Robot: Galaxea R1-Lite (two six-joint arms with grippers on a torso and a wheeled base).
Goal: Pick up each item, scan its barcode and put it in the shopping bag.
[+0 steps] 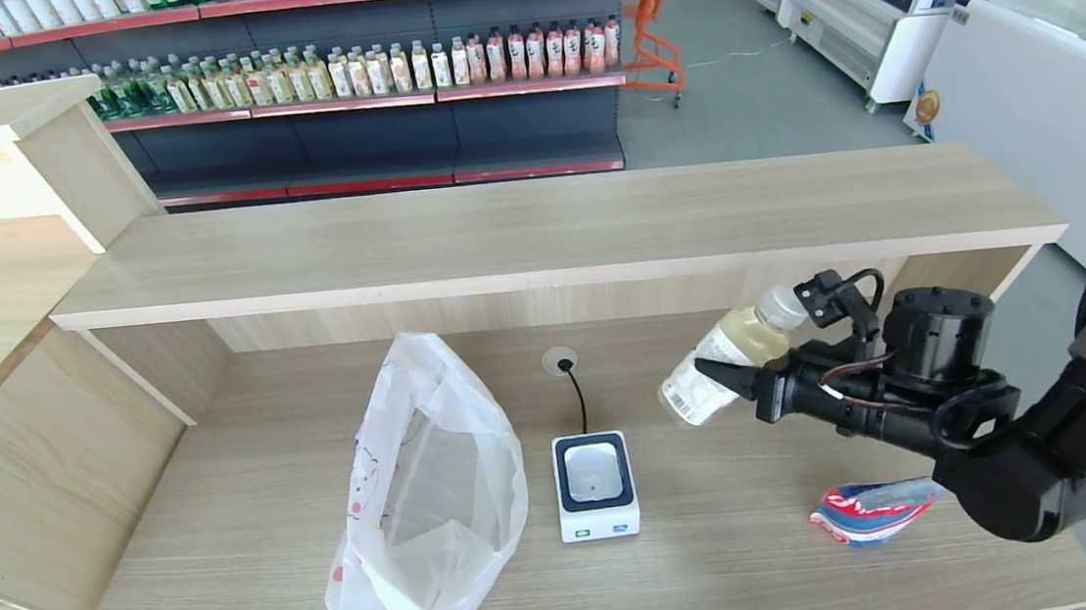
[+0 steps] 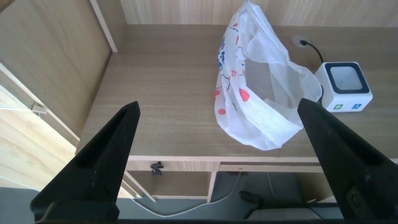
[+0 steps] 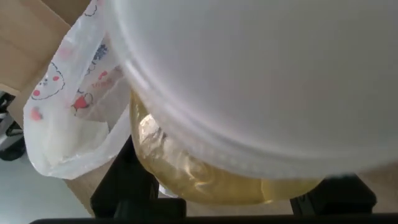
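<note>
— What takes up the most room?
— The counter (image 1: 232, 568), pale wood, with a raised ledge (image 1: 546, 231) along its far side.

— And on it?
— The bag (image 1: 432, 492), white and thin with red and blue print. It stands slumped left of the middle with its mouth gaping. The right wrist view catches it (image 3: 68, 112) past the bottle.

— The arms?
— The right gripper (image 1: 730, 365) is in the air over the right part of the counter, clenched around the bottle. The left gripper (image 2: 217, 162) hangs over the counter's near edge, its fingers (image 2: 99, 162) spread wide with nothing between them, and the bag (image 2: 255, 93) lies beyond them.

— The scanner?
— A small white box with a dark window on top (image 1: 595, 485), just right of the bag and apart from it.

— So where is the bottle?
— The bottle (image 1: 698, 395) is off the counter, up and to the right of the scanner, not over its window. It is tilted, white cap up and away, labelled base down toward the scanner. The liquid is pale yellow, seen close in the right wrist view (image 3: 205, 180).

— Anything smaller?
— A red, white and blue packet (image 1: 871, 512) lies flat near the right edge, partly hidden under the right arm. A black cable (image 1: 577, 395) runs from the scanner's back to a round hole in the counter.
</note>
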